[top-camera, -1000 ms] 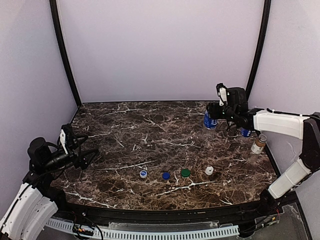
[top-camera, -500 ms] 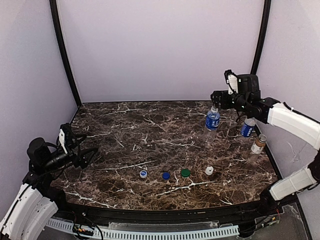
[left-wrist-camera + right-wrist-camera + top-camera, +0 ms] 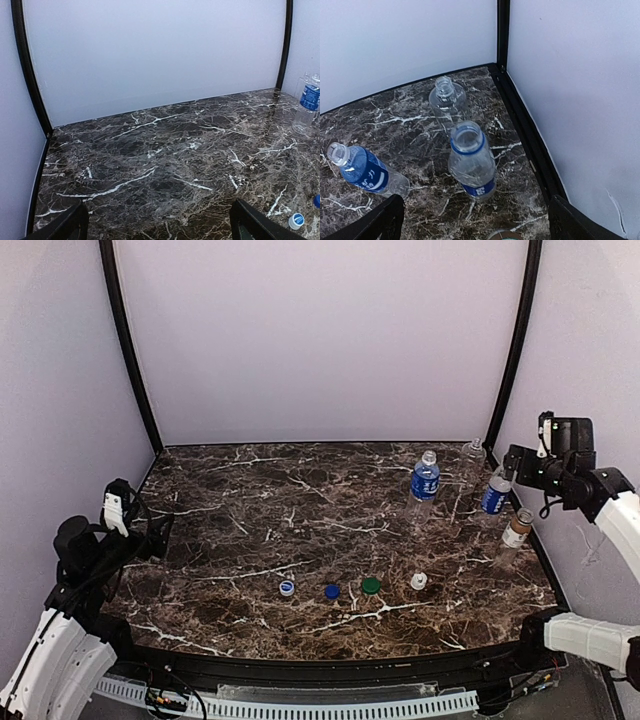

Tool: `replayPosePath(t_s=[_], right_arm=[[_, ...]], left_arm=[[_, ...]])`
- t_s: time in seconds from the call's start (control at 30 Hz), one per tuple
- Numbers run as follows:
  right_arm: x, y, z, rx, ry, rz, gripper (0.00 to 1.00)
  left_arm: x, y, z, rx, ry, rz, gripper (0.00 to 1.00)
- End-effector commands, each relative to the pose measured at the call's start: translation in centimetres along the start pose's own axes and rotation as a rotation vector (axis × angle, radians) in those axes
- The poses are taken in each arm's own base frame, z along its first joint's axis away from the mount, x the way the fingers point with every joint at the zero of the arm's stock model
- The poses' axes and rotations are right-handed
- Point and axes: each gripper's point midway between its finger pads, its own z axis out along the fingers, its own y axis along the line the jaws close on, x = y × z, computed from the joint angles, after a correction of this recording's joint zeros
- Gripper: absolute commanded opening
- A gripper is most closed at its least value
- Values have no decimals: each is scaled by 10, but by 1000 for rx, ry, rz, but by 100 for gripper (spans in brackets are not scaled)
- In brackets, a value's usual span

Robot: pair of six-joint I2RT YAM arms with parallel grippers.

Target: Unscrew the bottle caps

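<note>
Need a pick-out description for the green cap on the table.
On the dark marble table, four small round plastic caps lie in a row toward the robot's edge. The round green plastic cap is third from the left, between a dark blue cap and a white cap, and is the only green one.

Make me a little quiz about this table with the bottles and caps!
1. How many loose caps lie on the table?
2. True or false: the left pincer and the right pincer both hold nothing.
3. Which bottle stands nearest the table's near edge? A) brown B) plain clear C) blue-labelled

Key: 1. Four. 2. True. 3. A, the brown bottle.
</note>
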Motion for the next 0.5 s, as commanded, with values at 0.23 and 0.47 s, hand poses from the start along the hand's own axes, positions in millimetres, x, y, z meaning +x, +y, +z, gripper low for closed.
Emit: replayPosePath(t_s=[0.23,0.47], right_arm=[[63,-58,-23,229,49,162,99],[68,-57,-34,177,-2,172,99]], left_arm=[[14,17,-2,-70,32,-2,99],[18,21,-2,-66,47,-7,100]])
